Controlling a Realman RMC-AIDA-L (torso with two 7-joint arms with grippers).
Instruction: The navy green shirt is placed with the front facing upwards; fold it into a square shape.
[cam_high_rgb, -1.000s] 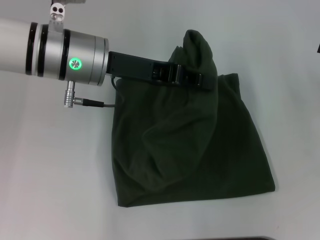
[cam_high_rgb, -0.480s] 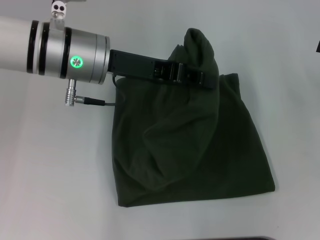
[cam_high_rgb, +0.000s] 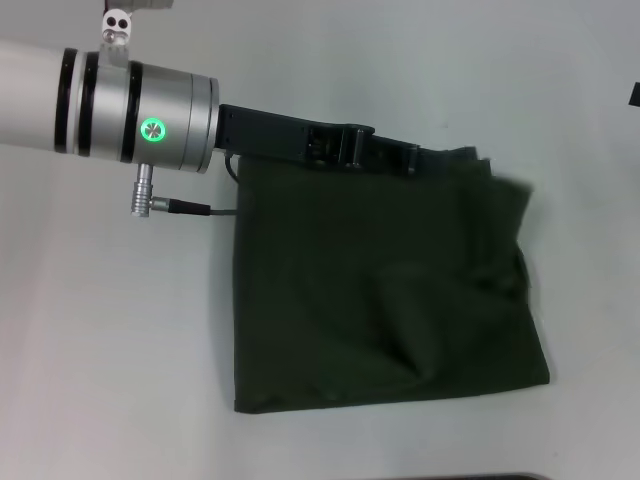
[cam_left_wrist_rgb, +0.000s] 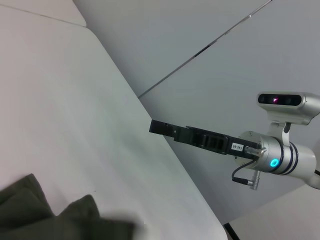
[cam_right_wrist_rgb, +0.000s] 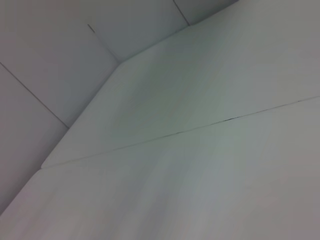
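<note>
Dark olive-green cloth shirt (cam_high_rgb: 385, 285) lies folded, roughly square, on white table (cam_high_rgb: 120, 350). Left gripper (cam_high_rgb: 405, 160) at shirt's far edge; grip state unclear.

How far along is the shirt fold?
Mostly done: the dark olive-green shirt lies on the white table as a rough square, plain side up. The left tool sits at its far edge. Left: letting go of the cloth. The right tool is off the cloth.

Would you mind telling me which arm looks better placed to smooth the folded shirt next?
Left, probably. The left gripper lies at the far edge of the navy green shirt, right over the cloth. The right gripper hangs over the table to the right, clear of the shirt.
</note>
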